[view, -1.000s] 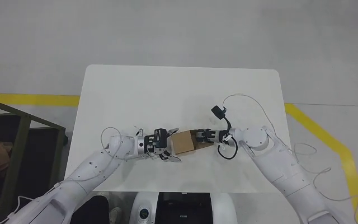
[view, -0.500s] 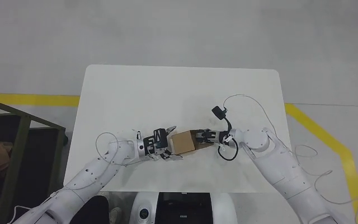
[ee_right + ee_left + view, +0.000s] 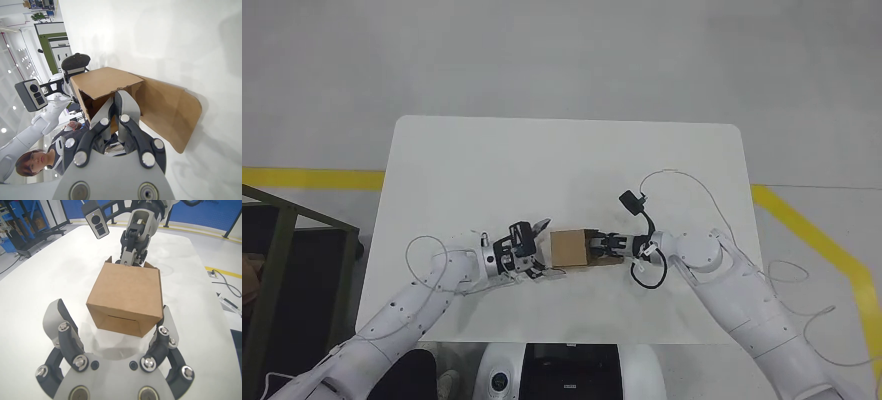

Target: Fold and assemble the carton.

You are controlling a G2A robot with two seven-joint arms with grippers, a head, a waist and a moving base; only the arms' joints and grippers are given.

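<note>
At the left, the left gripper (image 3: 111,313) faces the closed end of the carton (image 3: 126,298) with its fingers spread apart on either side of that end, gripping nothing. I cannot tell whether one finger touches the corner beside it.

The carton rests on the white table (image 3: 662,170) near its front edge, between the two grippers. It probably handles as a light, hollow thing. The panels look stiff across their faces but ready to hinge at the creases, and a hard pinch mid-panel could dent them. Holds at panel edges near corners look safest.

It is plain brown corrugated cardboard, matte, box-shaped and sharp-edged, with a thin slit across the closed end.

At the right, the right gripper (image 3: 115,98) has its fingers together, clamped on a wall at the open end. Beside it a round-cornered flap (image 3: 170,117) lies flat on the table.
</note>
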